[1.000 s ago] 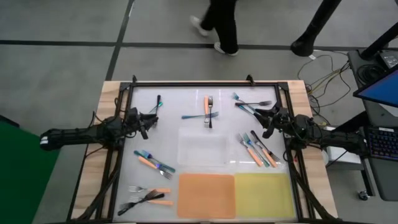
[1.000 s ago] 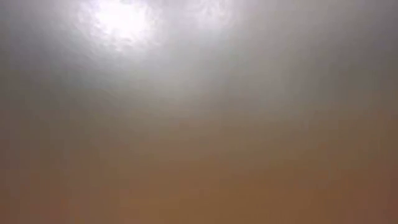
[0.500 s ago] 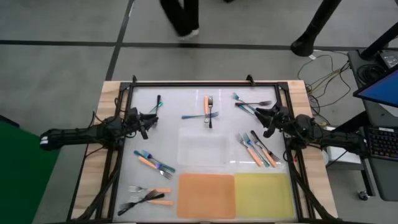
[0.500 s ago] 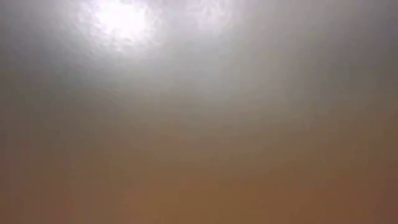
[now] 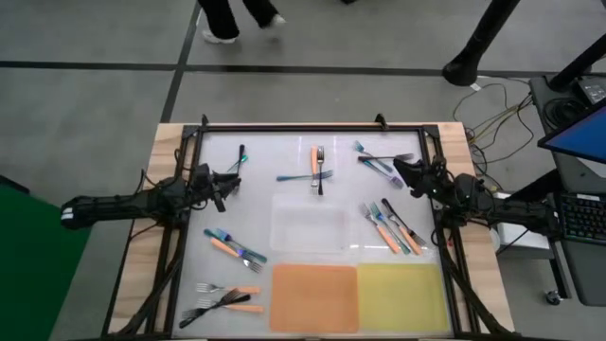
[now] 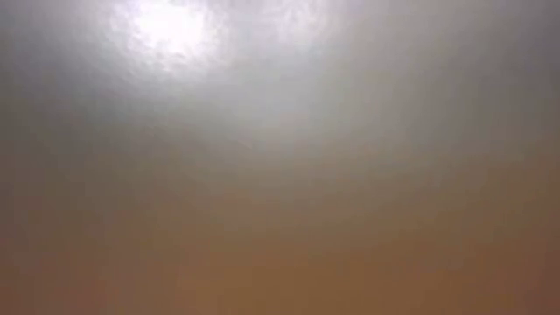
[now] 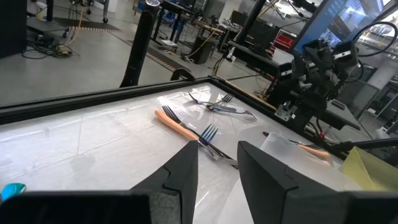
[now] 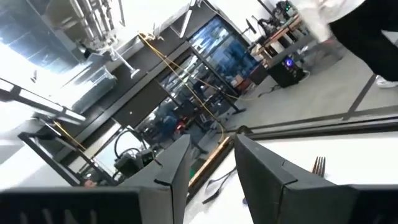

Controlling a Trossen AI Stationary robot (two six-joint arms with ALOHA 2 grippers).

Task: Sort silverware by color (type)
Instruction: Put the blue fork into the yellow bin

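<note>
Left gripper [image 5: 225,180]: is raised above the left side of the tabletop [image 5: 284,189], near its far-left corner. In the left wrist view its two dark fingers [image 7: 180,177] stand a little apart with forks on the table seen beyond, between them; they hold nothing.
Right gripper [image 5: 405,174]: sits at the right side of the tabletop, just beside the far-right cluster of forks. In the right wrist view a narrow gap shows between its fingers [image 8: 171,165] and nothing is in it, so the jaws look slightly open and empty.
Far-right forks [image 5: 379,159]: a few crossed forks, teal and dark, near the far-right corner.
Far-centre forks [image 5: 317,169]: an orange-handled fork crossed with a dark one and a bluish one, in the middle of the far edge.
Far-left forks [image 5: 241,156]: a dark fork and a teal one, crossed, just ahead of the left gripper.
Right forks [image 5: 393,227]: orange-handled, teal and black forks lying side by side, right of centre.
Left-centre forks [image 5: 235,247]: an orange-handled fork and a blue-teal one, crossed.
Near-left forks [image 5: 225,298]: orange-handled and black forks in a loose heap at the near-left corner.
Orange mat [image 5: 313,297]: at the near edge, touching the yellow mat [image 5: 400,295] on its right; no forks on either.
Low view: probably blocked; only a blur shows.
Person [image 5: 237,13]: legs on the floor beyond the tabletop.
</note>
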